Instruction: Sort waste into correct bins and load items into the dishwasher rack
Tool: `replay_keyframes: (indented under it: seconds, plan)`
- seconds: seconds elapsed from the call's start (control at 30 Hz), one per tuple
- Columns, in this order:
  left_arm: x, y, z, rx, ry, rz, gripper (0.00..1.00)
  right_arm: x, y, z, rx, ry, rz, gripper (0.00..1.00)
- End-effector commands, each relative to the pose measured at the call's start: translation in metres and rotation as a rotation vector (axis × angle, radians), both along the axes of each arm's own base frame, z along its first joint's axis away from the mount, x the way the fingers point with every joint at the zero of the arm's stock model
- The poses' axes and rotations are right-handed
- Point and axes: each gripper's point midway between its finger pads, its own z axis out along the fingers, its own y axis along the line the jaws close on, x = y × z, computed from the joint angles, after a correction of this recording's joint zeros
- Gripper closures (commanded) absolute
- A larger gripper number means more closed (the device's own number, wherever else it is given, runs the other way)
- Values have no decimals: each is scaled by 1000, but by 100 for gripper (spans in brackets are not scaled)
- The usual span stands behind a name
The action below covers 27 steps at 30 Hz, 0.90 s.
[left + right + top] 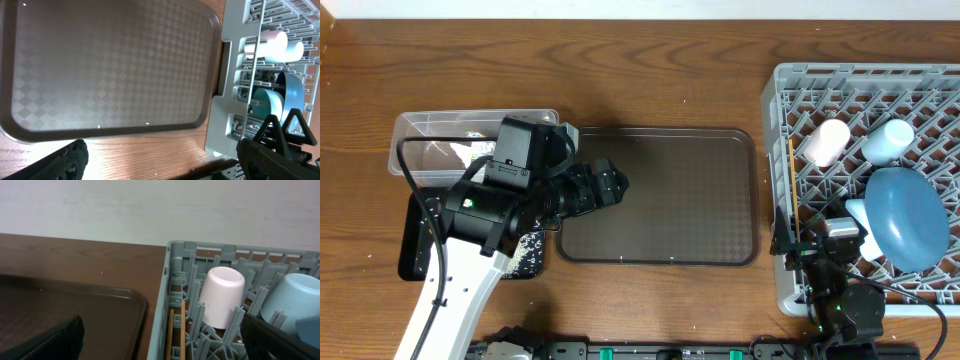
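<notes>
The grey dishwasher rack [780, 290] at the right holds a pinkish-white cup [828, 140], a light blue cup [888, 140], a blue bowl [908, 215] and two chopsticks [792, 190] along its left wall. My right gripper [817, 238] hangs open over the rack's front left corner, above the chopsticks [182, 330], with nothing between its fingers [50, 342]. My left gripper [618, 185] is open and empty at the left edge of the brown serving tray [660, 230]. The clear tub [420, 130] and black tray [415, 245], with white grains [525, 250], lie under the left arm.
The brown serving tray [110, 65] is bare and fills the middle of the table. Its right rim lies close to the rack's wall [225, 100]. Bare wood shows along the table's far side and in front of the tray [150, 150].
</notes>
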Motion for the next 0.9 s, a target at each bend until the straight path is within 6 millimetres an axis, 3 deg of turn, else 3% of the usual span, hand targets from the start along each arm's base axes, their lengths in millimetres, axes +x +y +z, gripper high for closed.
replay_keyframes:
  seconds: [0.0, 0.37, 0.87]
  plan:
    - [2, -1, 5, -6, -16, -12, 2, 0, -1, 0, 18, 1, -2, 1]
    - [2, -1, 5, -6, -16, -12, 2, 1, -15, 0, 18, 1, -61, 1]
    - [2, -1, 5, -6, -16, -12, 2, 1, -16, 0, 18, 1, -64, 1]
